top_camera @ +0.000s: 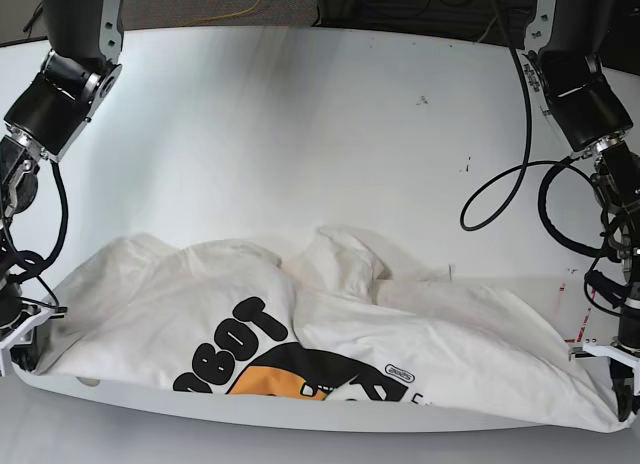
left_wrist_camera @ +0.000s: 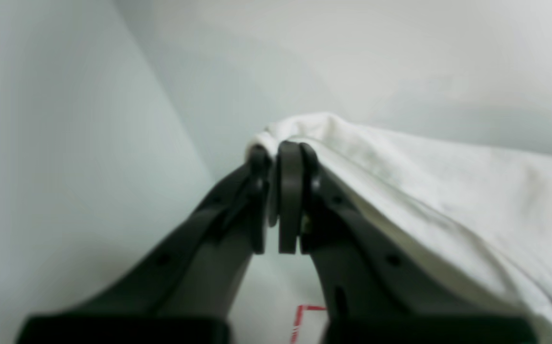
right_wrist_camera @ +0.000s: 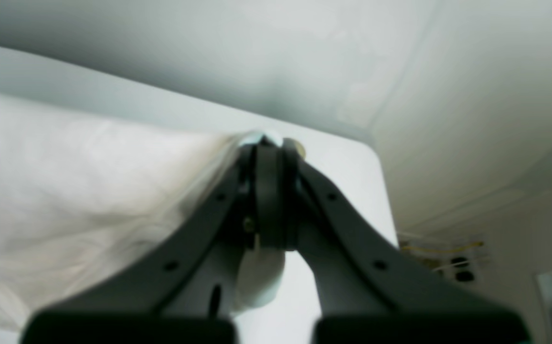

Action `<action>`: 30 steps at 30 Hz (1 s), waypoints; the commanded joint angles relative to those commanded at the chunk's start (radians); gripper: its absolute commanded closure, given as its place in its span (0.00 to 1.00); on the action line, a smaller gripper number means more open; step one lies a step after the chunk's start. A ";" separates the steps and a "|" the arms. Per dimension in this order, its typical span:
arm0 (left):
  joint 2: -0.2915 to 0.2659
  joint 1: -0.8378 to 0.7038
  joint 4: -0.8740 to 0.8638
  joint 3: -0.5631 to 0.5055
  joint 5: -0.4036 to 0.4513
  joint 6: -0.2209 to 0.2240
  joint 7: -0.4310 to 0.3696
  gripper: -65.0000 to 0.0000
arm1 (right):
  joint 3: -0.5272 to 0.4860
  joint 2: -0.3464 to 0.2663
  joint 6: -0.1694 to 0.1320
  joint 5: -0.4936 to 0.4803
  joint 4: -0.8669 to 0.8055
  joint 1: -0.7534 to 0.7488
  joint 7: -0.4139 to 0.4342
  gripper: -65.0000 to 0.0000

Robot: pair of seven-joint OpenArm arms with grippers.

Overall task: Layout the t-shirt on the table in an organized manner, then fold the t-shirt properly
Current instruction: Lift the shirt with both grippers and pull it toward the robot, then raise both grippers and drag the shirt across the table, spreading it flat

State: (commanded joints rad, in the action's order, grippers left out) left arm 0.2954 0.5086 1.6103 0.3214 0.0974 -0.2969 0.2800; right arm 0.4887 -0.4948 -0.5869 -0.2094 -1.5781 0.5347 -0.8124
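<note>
The table (top_camera: pixel 300 124) is seen as a wide glossy white top with a few dark specks at the right; cables are visible beyond its far edge. Red tape marks (top_camera: pixel 577 304) are noted at the right, near the shirt's edge. The t-shirt (top_camera: pixel 330 334) is spread print-up across the near part of the table, rumpled in the middle, its near hem held taut between the two arms. The left gripper (left_wrist_camera: pixel 276 157) is clenched on the hem corner at the near right. The right gripper (right_wrist_camera: pixel 269 148) is clamped on the opposite corner at the near left. The print's black letters and orange circle are cut off by the raised hem. Both wrist views are blurred.
</note>
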 joint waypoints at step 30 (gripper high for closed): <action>-0.020 -0.226 0.140 -0.021 0.000 -0.002 0.002 1.00 | 0.002 0.018 -0.006 -0.011 -0.049 -0.157 0.002 1.00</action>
State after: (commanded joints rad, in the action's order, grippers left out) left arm 0.2754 0.2831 1.7499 0.3000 0.0974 -0.2984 0.2816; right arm 0.4902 -0.4764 -0.5930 -0.2202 -1.6272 0.3782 -0.8109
